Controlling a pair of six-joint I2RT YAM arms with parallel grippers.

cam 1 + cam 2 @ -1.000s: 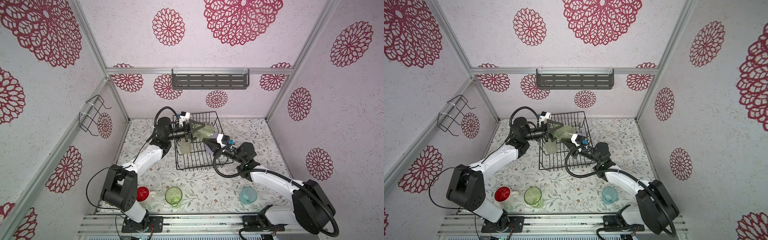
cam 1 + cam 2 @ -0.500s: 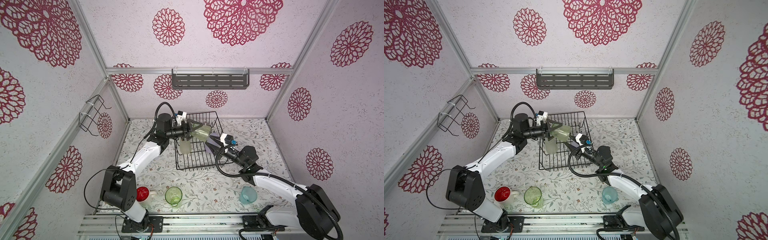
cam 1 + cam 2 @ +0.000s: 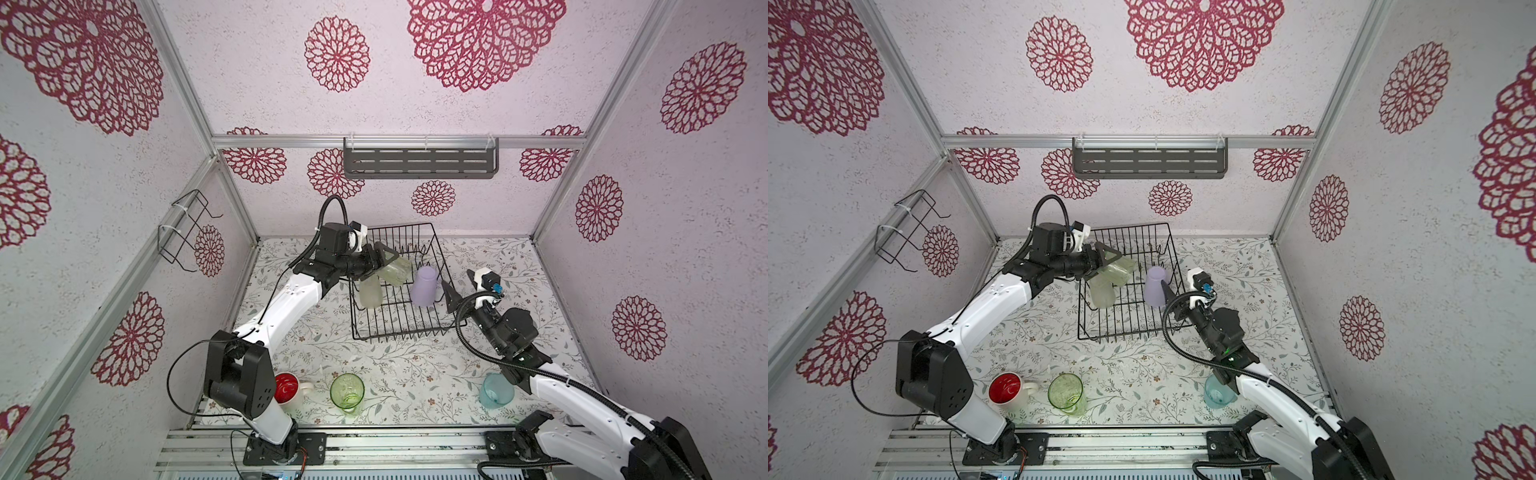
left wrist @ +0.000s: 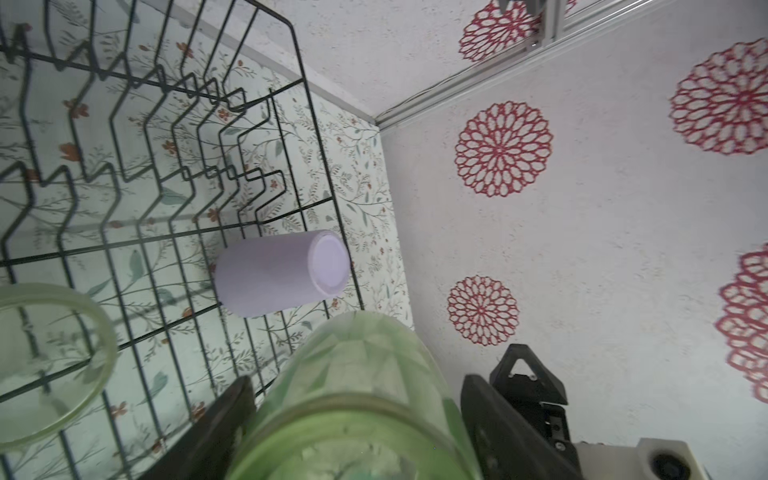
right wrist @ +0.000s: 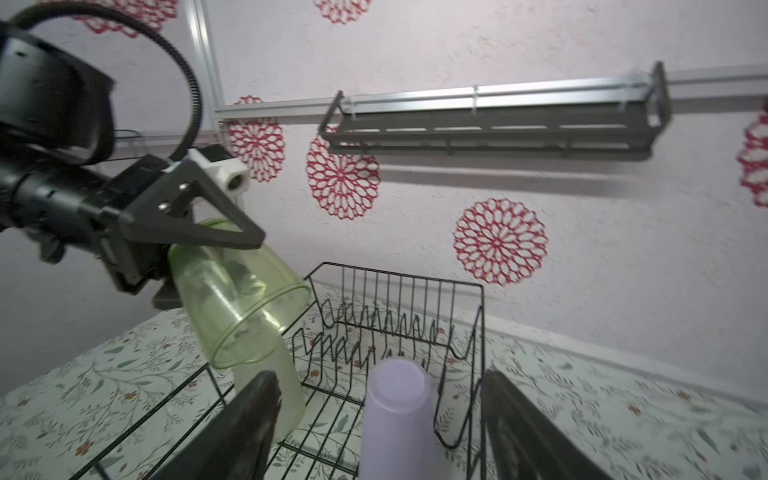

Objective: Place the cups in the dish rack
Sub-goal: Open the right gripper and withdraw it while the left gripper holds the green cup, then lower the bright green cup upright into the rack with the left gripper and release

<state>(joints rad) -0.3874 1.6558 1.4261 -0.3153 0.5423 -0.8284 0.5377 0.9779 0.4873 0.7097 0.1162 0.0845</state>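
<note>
Two tumblers stand upside down inside the dish rack [image 3: 395,320], which sits at the back middle of the counter [image 3: 415,374]. The lilac tumbler [image 3: 424,286] is by the rack's right wall and the frosted tumbler [image 3: 370,293] is near its left wall.

A third cup, the pale green tumbler [image 3: 397,270], hangs tilted over the rack's left part with its mouth slanting down above the frosted one. The left gripper [image 4: 356,380] clamps it near the base. Whether the two cups touch cannot be told.

The right gripper [image 3: 456,277] is at the rack's right wall with its jaws spread wide. In the right wrist view the lilac tumbler shows between them with a gap on each side, so it is not gripped.

Three more cups stand upright along the counter's front edge, well apart from the rack. The red-lined mug [image 3: 286,386] is at the left, the green patterned glass [image 3: 347,388] is just beside it, and the teal cup [image 3: 494,395] is at the right, close by the right arm.
</note>
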